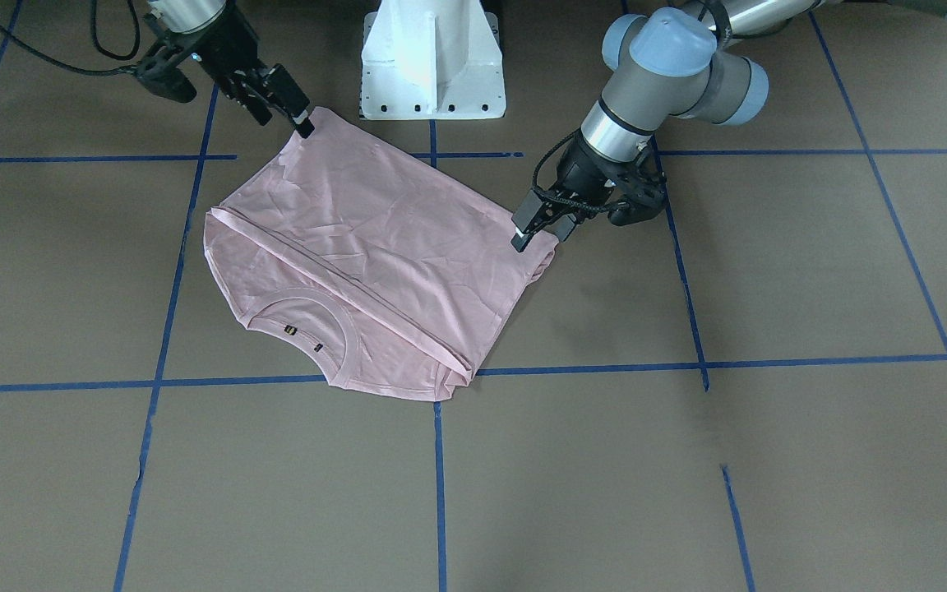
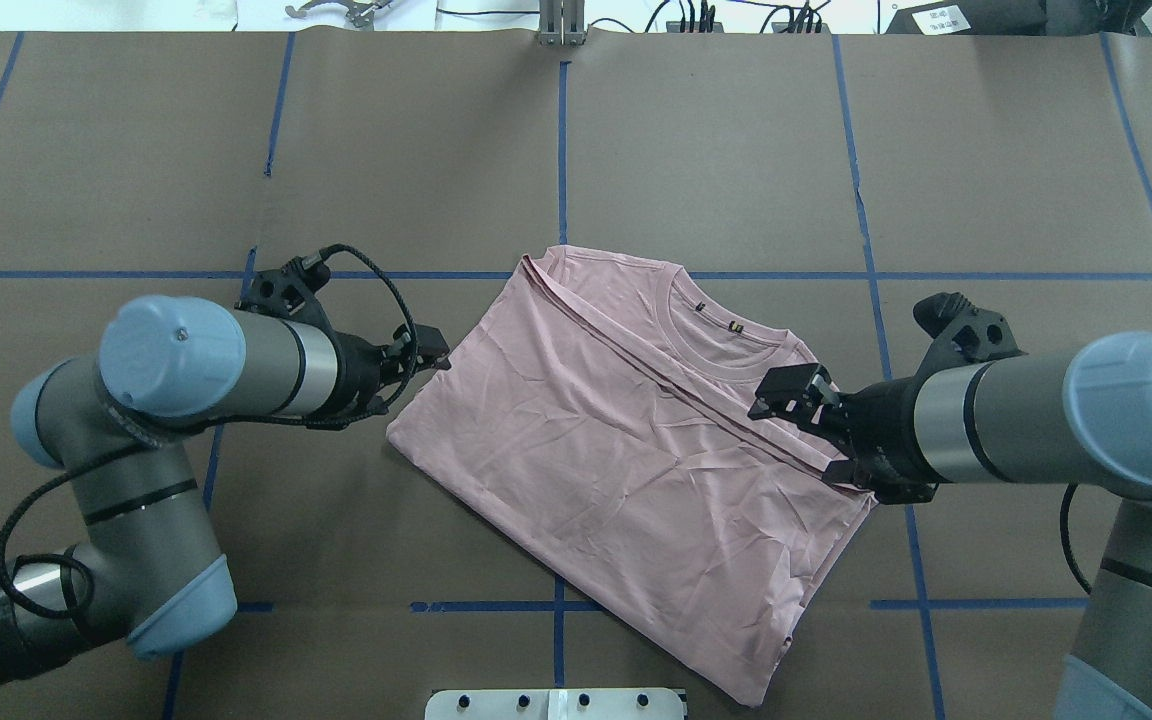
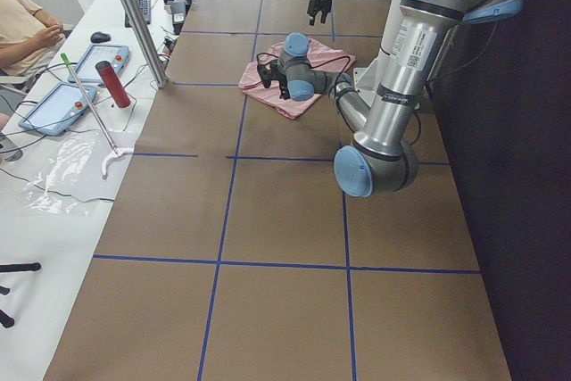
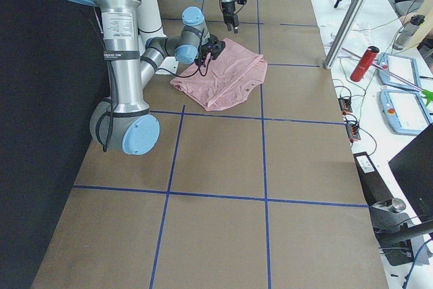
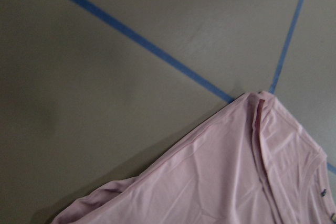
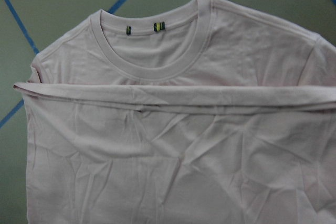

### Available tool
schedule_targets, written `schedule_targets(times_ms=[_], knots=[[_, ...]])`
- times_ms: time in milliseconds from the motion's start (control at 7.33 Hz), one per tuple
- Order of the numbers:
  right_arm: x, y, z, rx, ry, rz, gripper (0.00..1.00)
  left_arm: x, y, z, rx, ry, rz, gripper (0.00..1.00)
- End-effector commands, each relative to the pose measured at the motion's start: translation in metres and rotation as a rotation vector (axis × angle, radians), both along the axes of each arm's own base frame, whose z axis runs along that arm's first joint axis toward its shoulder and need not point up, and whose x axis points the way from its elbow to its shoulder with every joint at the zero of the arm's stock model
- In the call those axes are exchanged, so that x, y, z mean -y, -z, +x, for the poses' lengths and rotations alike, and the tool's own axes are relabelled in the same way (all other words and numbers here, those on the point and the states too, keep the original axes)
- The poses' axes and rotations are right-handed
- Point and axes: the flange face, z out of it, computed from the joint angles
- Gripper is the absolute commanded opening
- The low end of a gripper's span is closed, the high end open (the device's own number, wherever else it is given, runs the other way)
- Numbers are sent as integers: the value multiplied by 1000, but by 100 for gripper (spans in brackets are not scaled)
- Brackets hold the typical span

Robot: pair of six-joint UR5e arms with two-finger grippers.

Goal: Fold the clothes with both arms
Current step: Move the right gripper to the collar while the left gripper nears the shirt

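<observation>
The light pink T-shirt [image 1: 375, 247] lies flat on the brown table, folded once, with the lower half laid up over the chest. Its ribbed collar [image 2: 711, 335] with two small neck tags shows beyond the fold. The print is hidden. My left gripper [image 1: 541, 234] is open and empty, just above the shirt's side edge; in the overhead view it [image 2: 433, 350] sits at the shirt's left. My right gripper [image 2: 786, 395] is open and empty above the shirt's opposite edge near the fold. The right wrist view shows the shirt [image 6: 173, 156] from above, with no fingers in view.
The white pedestal [image 1: 432, 57] stands at the robot's side of the table, just behind the shirt. Blue tape lines [image 1: 441, 460] grid the brown surface. A side bench holds a red bottle [image 3: 112, 84] and tablets, beside a metal post [image 3: 138, 20].
</observation>
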Motion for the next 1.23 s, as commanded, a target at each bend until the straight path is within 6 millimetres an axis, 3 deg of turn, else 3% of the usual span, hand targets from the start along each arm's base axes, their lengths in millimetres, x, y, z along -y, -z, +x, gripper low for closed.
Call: schedule_targets(times_ms=[0, 409, 955, 1091], knots=[[29, -20, -1, -72, 2, 93, 100, -25, -29, 21, 91, 1, -15, 87], [33, -17, -1, -66, 5, 102, 100, -38, -37, 33, 127, -21, -32, 78], [37, -28, -7, -89, 4, 89, 100, -33, -33, 33, 131, 14, -12, 45], [39, -32, -10, -98, 2, 86, 100, -34, -37, 32, 137, 15, -14, 40]])
